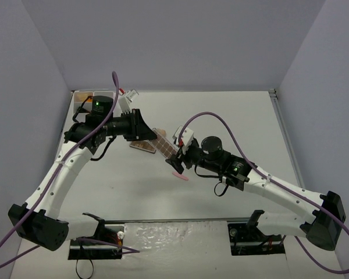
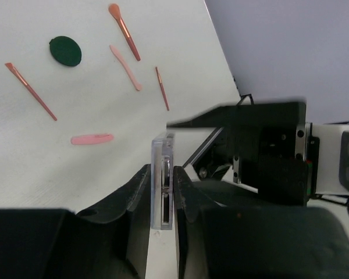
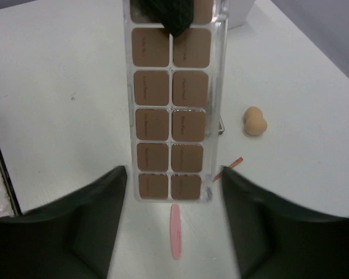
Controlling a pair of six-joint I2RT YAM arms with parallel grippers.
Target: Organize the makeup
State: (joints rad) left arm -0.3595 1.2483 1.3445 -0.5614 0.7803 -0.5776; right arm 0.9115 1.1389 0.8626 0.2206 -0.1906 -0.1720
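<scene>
My left gripper (image 2: 163, 195) is shut on a brown eyeshadow palette (image 2: 164, 174), seen edge-on between its fingers and held above the table. In the top view the palette (image 1: 164, 143) spans from the left gripper (image 1: 146, 131) to the right gripper (image 1: 178, 161). My right gripper (image 3: 173, 200) is open, its fingers either side of the palette's (image 3: 171, 110) near end. A second brown palette (image 1: 141, 145) lies under the left gripper. On the table lie a pink stick (image 3: 175, 231), a beige sponge (image 3: 255, 121), a dark-green compact (image 2: 65, 50) and thin red and pink makeup tools.
The white compartment box (image 1: 83, 102) stands at the back left, behind the left arm. The right arm's wrist (image 2: 267, 157) is close in front of the left gripper. Makeup brushes (image 2: 126, 68) are scattered on the table near the compact.
</scene>
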